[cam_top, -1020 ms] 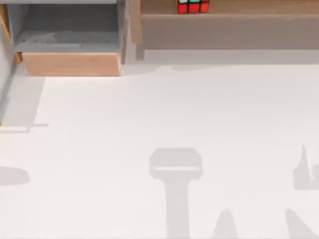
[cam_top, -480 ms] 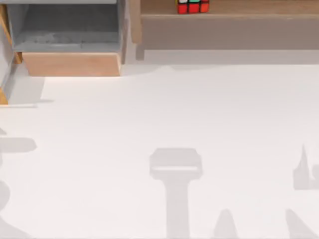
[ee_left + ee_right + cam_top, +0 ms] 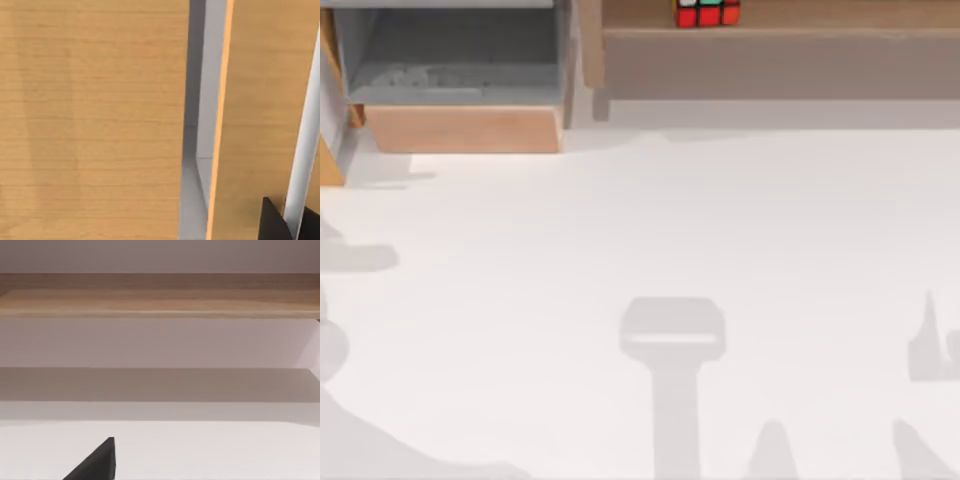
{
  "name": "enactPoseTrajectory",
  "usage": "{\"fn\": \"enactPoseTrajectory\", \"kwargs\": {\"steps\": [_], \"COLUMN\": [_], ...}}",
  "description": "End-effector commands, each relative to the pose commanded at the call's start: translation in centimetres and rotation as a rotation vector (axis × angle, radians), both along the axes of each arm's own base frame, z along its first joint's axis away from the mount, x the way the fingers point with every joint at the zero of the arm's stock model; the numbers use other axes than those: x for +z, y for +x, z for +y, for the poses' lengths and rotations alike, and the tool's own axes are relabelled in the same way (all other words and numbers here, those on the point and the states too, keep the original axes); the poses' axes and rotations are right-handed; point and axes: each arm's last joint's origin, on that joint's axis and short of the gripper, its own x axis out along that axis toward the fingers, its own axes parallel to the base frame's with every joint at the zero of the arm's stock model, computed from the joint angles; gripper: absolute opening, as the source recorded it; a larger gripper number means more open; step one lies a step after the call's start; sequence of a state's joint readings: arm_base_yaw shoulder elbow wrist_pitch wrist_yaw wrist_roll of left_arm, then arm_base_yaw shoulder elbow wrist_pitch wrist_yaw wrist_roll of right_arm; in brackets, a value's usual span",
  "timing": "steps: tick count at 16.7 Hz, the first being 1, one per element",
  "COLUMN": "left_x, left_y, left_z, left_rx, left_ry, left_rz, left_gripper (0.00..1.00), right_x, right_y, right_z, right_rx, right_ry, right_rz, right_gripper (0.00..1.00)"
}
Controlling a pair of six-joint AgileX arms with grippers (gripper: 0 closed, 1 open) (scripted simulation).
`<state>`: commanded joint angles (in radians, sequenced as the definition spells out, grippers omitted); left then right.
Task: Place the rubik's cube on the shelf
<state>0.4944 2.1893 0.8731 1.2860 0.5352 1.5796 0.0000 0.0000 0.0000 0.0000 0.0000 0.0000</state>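
The white table [image 3: 720, 250] is the largest thing, with the shelf [image 3: 780, 45] along its far edge. The rubik's cube [image 3: 707, 12] sits on that shelf. Whether either gripper is spread or pinched, I cannot tell.

Rubik's cube [image 3: 707, 13] upright on wooden shelf [image 3: 780, 62], left part.

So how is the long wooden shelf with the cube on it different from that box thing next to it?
The shelf is a long open ledge running to the top view's right edge; the box compartment at the left is shorter and hollow. The shelf's front face is flat tan-grey, while the box has a light wood front and a grey lining. The shelf holds the rubik's cube; nothing shows inside the box. Both stand at the table's far edge.
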Motion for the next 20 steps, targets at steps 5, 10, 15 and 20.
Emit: {"fn": "enactPoseTrajectory", "kwargs": {"steps": [5,10,15,20], "left_x": [0.0,-0.2,0.1,0.0], "left_y": [2.6,2.8,7.2,8.8], "left_z": [-0.2,-0.1,0.0,-0.3], "left_rx": [0.003,0.004,0.002,0.004], "left_ry": [-0.004,-0.005,0.003,-0.006], "left_rz": [0.003,0.009,-0.004,0.005], "left_gripper": [0.0,0.0,0.0,0.0], "right_x": [0.0,0.0,0.0,0.0], "right_y": [0.0,0.0,0.0,0.0], "right_z": [0.0,0.0,0.0,0.0], "right_rx": [0.0,0.0,0.0,0.0], "right_ry": [0.0,0.0,0.0,0.0], "right_rz": [0.0,0.0,0.0,0.0], "right_gripper": [1.0,1.0,1.0,1.0]}}
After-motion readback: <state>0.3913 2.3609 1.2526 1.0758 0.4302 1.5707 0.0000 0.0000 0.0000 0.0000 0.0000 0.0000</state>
